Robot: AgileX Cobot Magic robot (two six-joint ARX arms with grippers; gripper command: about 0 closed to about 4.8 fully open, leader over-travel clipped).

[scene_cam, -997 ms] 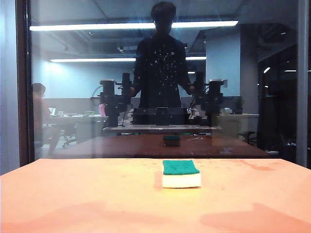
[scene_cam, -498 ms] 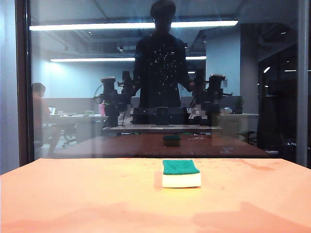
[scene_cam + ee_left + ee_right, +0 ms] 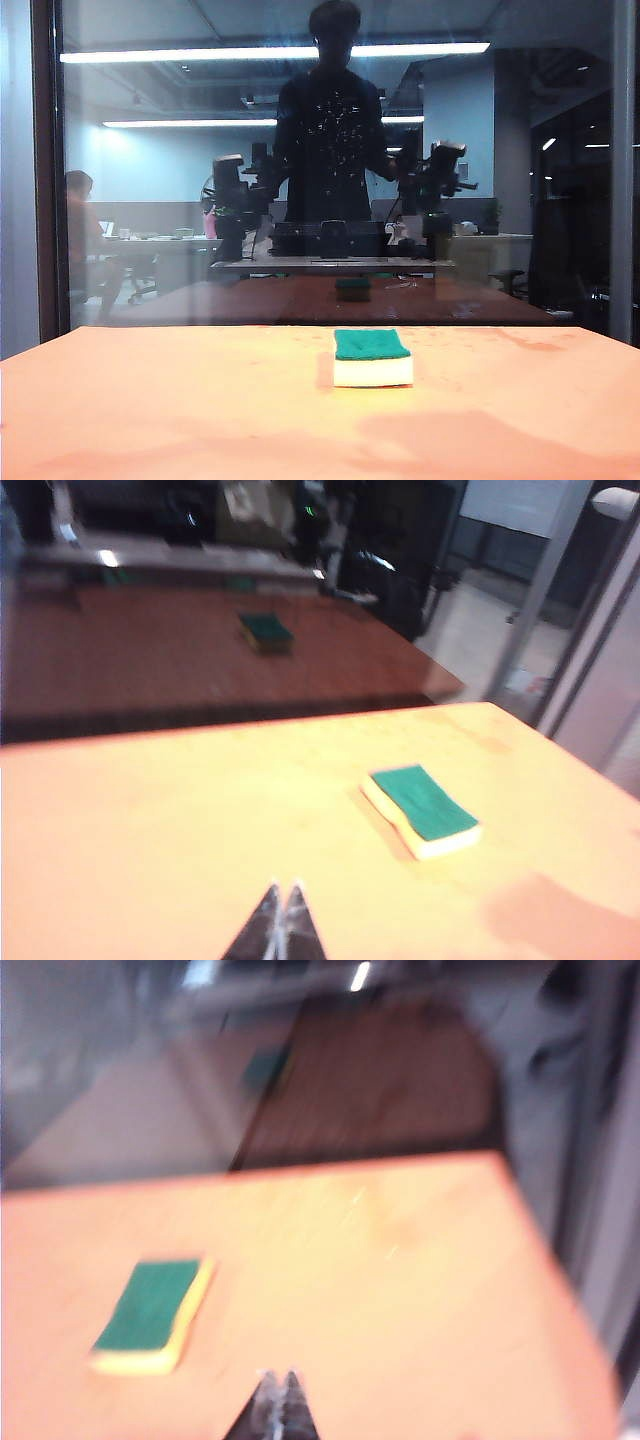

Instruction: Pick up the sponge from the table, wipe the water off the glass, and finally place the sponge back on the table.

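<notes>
on the table (image 3: 150, 400) sponge (image 3: 372, 357) lies green-side up, left pincer (image 3: 283, 892) and right pincer (image 3: 278, 1375) above it — both pressed together, empty

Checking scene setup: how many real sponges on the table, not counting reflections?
1. The sponge lies green side up on the table, in front of the glass. The dim sponge behind it is its reflection. Nothing hides another.

Foam sponge (image 3: 372, 358) — matt table (image 3: 150, 400) — glossy glass (image 3: 150, 200)
</notes>
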